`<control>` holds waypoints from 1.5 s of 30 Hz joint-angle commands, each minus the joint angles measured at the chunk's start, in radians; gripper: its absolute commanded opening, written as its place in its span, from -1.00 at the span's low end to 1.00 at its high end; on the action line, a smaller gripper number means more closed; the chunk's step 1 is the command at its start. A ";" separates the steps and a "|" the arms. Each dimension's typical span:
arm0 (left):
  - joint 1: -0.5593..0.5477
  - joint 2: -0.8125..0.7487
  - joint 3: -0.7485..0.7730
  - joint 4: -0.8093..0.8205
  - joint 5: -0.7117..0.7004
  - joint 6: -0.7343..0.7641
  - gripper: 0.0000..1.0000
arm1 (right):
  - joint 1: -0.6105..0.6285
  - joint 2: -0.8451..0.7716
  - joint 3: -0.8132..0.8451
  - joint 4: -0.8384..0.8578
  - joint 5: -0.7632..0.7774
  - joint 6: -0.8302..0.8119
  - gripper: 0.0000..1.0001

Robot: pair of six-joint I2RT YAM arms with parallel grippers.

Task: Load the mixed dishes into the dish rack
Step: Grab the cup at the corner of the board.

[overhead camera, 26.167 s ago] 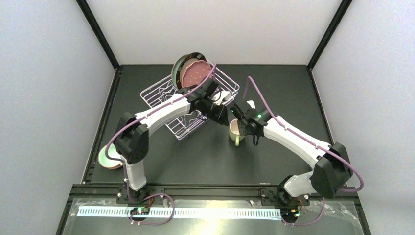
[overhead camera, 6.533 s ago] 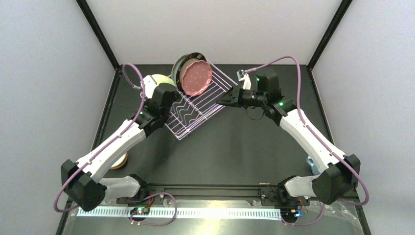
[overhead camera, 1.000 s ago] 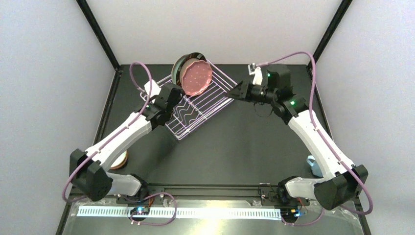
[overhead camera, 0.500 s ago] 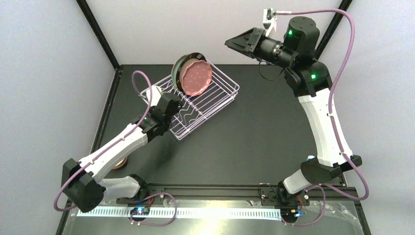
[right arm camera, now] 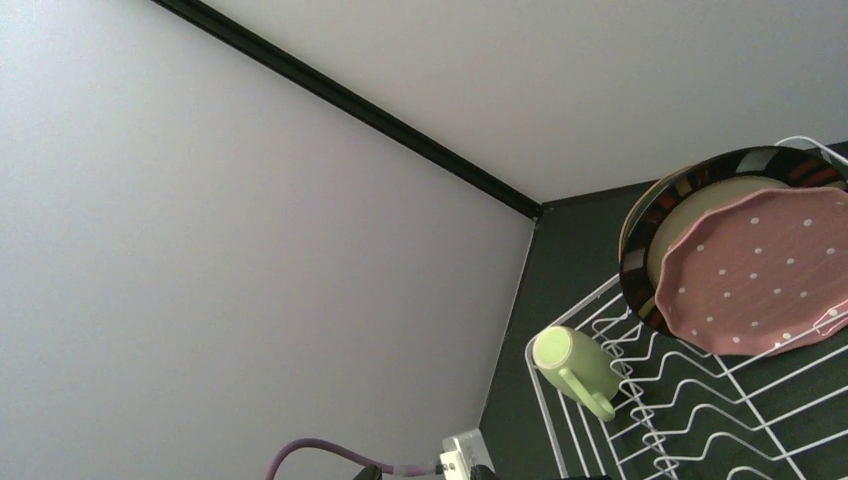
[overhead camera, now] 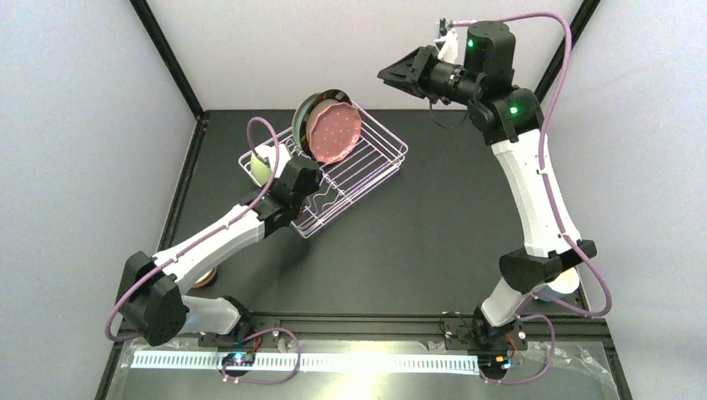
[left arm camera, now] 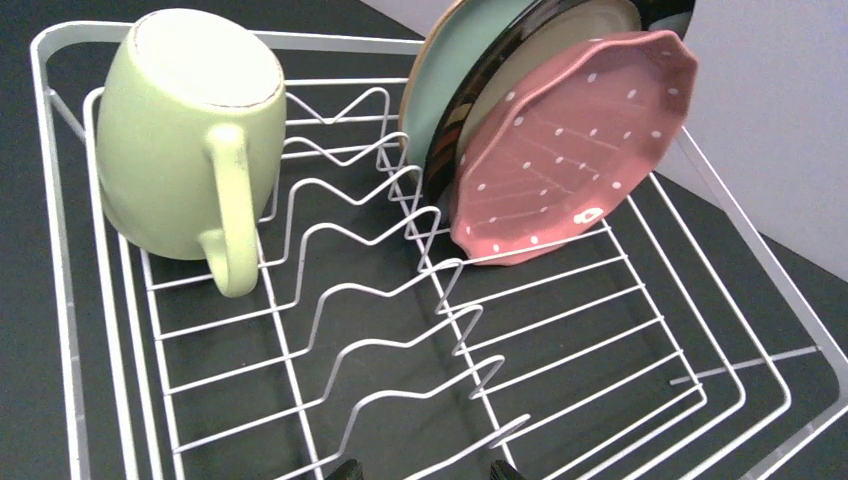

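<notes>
The dish rack (overhead camera: 367,171) is a white wire basket at the back of the table. The mint-green plate, the dark-rimmed plate and the pink speckled plate (left arm camera: 570,150) stand on edge in it. The pale green mug (left arm camera: 190,140) sits upside down in the rack's left corner, handle towards me. My left gripper (overhead camera: 307,182) hovers over the rack's near side, open and empty, its tips (left arm camera: 345,468) just showing. My right gripper (overhead camera: 388,73) is raised high above the rack's right end, open and empty. The mug (right arm camera: 575,368) and pink plate (right arm camera: 760,265) show below it.
A small bowl (overhead camera: 206,275) lies at the left table edge, mostly hidden under my left arm. A pale object (overhead camera: 569,281) shows behind my right arm's lower joint at the right edge. Black frame posts stand at the back corners.
My right arm has swung up from beside the rack to high above it. My left gripper has drawn back from the rack's left corner, leaving the pale green mug uncovered there.
</notes>
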 commanded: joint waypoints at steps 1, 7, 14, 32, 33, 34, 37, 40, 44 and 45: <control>-0.009 0.015 0.000 0.048 0.021 0.051 0.43 | -0.003 0.003 0.043 -0.030 0.046 -0.019 0.00; -0.010 0.035 0.017 0.062 0.047 0.076 0.43 | -0.007 -0.030 0.029 -0.123 0.197 -0.123 0.00; -0.042 0.055 0.009 0.174 0.194 0.163 0.43 | -0.020 -0.213 -0.376 -0.199 0.621 -0.189 0.00; -0.108 0.123 -0.101 0.400 0.706 0.309 0.43 | -0.110 -0.569 -1.005 -0.549 1.071 0.312 0.08; -0.113 0.123 -0.106 0.401 0.719 0.315 0.43 | -0.142 -0.579 -1.032 -0.548 1.052 0.321 0.08; -0.117 0.125 -0.109 0.401 0.734 0.323 0.43 | -0.172 -0.583 -1.058 -0.548 1.041 0.327 0.08; -0.126 0.130 -0.129 0.403 0.772 0.343 0.43 | -0.235 -0.575 -1.106 -0.547 1.036 0.332 0.08; -0.129 0.125 -0.162 0.415 0.795 0.350 0.43 | -0.276 -0.549 -1.116 -0.548 1.065 0.336 0.08; -0.129 0.116 -0.194 0.414 0.825 0.368 0.43 | -0.352 -0.529 -1.128 -0.548 1.098 0.327 0.09; -0.131 0.113 -0.200 0.415 0.830 0.374 0.43 | -0.378 -0.526 -1.133 -0.548 1.103 0.321 0.08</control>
